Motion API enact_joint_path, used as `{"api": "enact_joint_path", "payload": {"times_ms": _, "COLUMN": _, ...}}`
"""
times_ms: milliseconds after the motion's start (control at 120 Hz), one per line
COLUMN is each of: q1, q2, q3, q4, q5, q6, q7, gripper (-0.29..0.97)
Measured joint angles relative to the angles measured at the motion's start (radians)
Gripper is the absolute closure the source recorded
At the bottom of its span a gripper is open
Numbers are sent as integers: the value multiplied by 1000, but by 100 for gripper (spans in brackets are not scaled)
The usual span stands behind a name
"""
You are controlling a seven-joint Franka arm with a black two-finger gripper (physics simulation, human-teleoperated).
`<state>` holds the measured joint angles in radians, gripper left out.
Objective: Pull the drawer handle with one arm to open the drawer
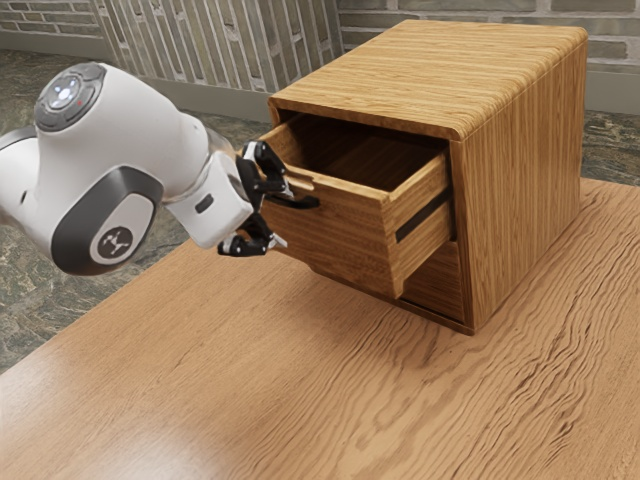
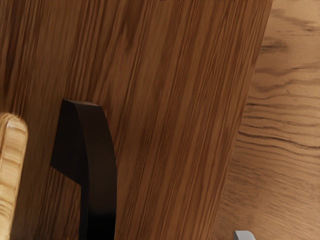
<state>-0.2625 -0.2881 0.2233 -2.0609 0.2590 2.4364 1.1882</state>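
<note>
You see the wooden cabinet (image 1: 520,170) standing on the wooden table (image 1: 350,400), toward the exterior view's right. Its drawer (image 1: 340,230) stands partly out of the body, so you can look into the open box from above. The inside back part is in shadow, and you cannot see how far the drawer reaches inside. Under it there is the wooden front of a lower drawer, which is closed.

The black handle (image 1: 300,202) sits on the drawer front, on the side facing the arm. The white arm (image 1: 110,170) comes in from the exterior view's left and is cut off by the picture edge. The gripper (image 1: 272,208) is right at the handle, with its two fingers spread wide, one above the handle and one below it. The upper finger looks to be against the handle, while the lower one stands apart from it. The black parts run together there, so you cannot read the exact contact.

In the wrist view you are very near to the drawer front (image 2: 175,100). The handle (image 2: 95,165) shows as a dark curved bar whose lower part is cut off. Beside the front you see a strip of the table (image 2: 285,125). A pale wooden edge (image 2: 10,170) is next to the handle, and you cannot tell which part it belongs to. A small grey corner (image 2: 243,235) is too cut off to identify.
</note>
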Motion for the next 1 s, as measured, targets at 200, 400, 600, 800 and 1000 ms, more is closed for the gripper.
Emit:
{"api": "enact_joint_path", "payload": {"times_ms": 200, "q1": 1, "q2": -62, "q3": 0, "q4": -63, "q5": 20, "q6": 0, "q7": -10, "gripper": 40}}
{"api": "enact_joint_path", "payload": {"times_ms": 400, "q1": 0, "q2": -102, "q3": 0, "q4": -95, "q5": 52, "q6": -4, "q7": -25, "gripper": 41}}
{"api": "enact_joint_path", "payload": {"times_ms": 600, "q1": 3, "q2": -143, "q3": 0, "q4": -135, "q5": 57, "q6": -7, "q7": -37, "gripper": 43}}
{"api": "enact_joint_path", "payload": {"times_ms": 800, "q1": 6, "q2": -166, "q3": -2, "q4": -160, "q5": 50, "q6": -6, "q7": -50, "gripper": 41}}
{"api": "enact_joint_path", "payload": {"times_ms": 1000, "q1": 10, "q2": -188, "q3": -5, "q4": -180, "q5": 41, "q6": -3, "q7": -66, "gripper": 36}}
